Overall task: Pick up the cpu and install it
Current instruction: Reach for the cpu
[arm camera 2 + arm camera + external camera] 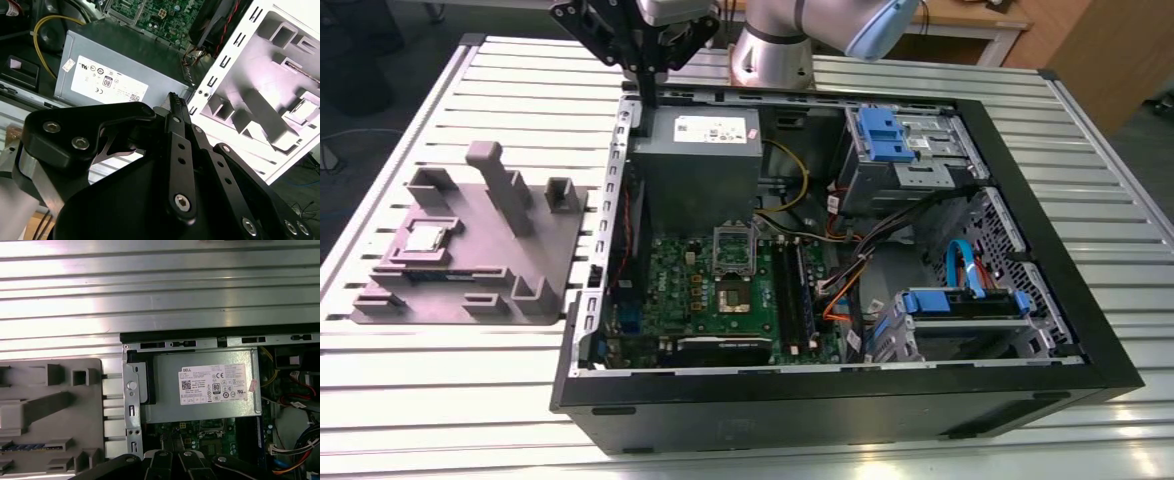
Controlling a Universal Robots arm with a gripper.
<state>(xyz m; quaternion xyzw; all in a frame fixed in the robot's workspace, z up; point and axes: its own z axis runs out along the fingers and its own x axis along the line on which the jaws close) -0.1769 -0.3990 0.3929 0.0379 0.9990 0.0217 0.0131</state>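
Note:
The cpu (427, 238), a small silver square chip, lies in a pocket of the grey fixture (467, 250) at the exterior view's left. A pale square at the picture's edge in the first wrist view looks like the same cpu (9, 417). My gripper (640, 92) hangs high over the far left corner of the open computer case, above the grey power-supply box (700, 150). Its black fingers (172, 100) are shut together with nothing between them. The motherboard's socket (734, 295) lies open, with its silver bracket (734, 243) standing up.
The black case wall (854, 390) rings the motherboard (674, 290). Blue drive bays (894, 135) and loose cables (854, 280) fill the exterior view's right side. A tall post (500, 185) rises from the fixture. All of it rests on a slatted metal table (440, 400).

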